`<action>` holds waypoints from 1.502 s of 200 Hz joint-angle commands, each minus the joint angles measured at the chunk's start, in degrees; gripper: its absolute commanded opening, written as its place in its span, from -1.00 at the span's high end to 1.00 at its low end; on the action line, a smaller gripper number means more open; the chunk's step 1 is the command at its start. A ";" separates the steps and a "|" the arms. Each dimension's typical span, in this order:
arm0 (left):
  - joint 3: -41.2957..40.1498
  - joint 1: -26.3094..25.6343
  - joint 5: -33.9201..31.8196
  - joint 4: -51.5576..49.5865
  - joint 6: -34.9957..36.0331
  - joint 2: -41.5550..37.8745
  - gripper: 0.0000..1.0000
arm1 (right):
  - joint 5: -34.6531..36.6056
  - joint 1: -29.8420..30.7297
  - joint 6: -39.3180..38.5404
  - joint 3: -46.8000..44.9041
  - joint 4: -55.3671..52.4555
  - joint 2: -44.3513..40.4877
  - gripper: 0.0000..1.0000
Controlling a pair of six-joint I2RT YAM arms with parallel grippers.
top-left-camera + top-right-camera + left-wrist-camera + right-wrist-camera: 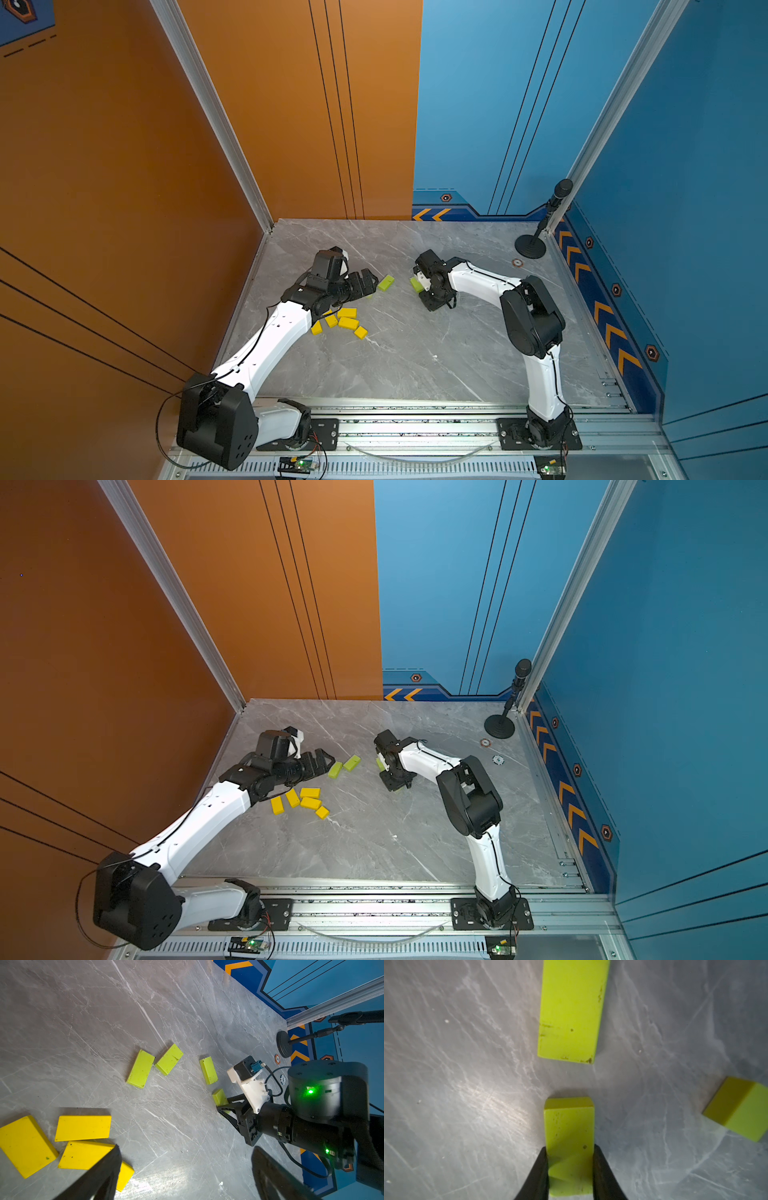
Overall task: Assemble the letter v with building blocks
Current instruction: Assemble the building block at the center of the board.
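Building blocks (310, 792) lie in two groups on the grey marble table (415, 361). Five yellow blocks (348, 323) cluster beside the left arm (270, 340), which covers the edge of one. Lime-green blocks (351, 762) lie farther back, between the grippers. The right gripper (571, 1148) is clamped on one green block (569, 1126); in both top views its body hides that block almost wholly, and it possibly touches the table, though I cannot be sure. The right wrist view cuts off two neighbouring green blocks (571, 1012) at its edges. The left gripper (186, 1148) hangs with jaws wide apart, holding nothing, near the green group. A microphone stand (530, 245) stands in the far right corner, well apart
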 commanded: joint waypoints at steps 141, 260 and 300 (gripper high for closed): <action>0.31 0.59 -0.97 -1.24 1.10 0.39 -0.95 | 1.34 0.87 3.18 0.70 1.64 3.01 0.46; -0.03 0.73 -0.92 -1.35 1.28 0.45 -0.95 | 2.15 1.53 3.36 2.30 1.06 4.22 0.43; -0.06 0.68 -0.87 -1.35 1.35 0.48 -0.95 | 2.47 1.08 3.34 2.70 1.10 4.64 0.39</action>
